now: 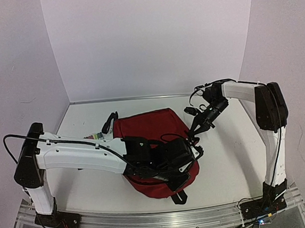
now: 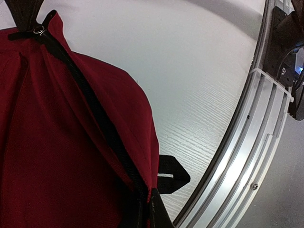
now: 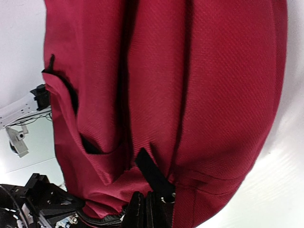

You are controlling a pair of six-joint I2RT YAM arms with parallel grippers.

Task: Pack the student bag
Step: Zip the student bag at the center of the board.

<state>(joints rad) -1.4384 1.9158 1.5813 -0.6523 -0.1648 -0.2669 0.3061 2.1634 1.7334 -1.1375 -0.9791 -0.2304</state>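
near half of the dark red fabric backpack (image 1: 151, 126) buried under the white left arm (image 1: 76, 155) and left gripper (image 1: 185, 156); jaws unreadable. cropped by the edges in both wrist views. right gripper (image 3: 145, 213) cut off at the bottom edge; hold unclear. small multicoloured thing (image 1: 95, 135) behind the arm, too small to name.

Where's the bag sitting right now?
Top view: the bag lies centrally on the table, its near part under the left pincer, the right pincer at its right edge.
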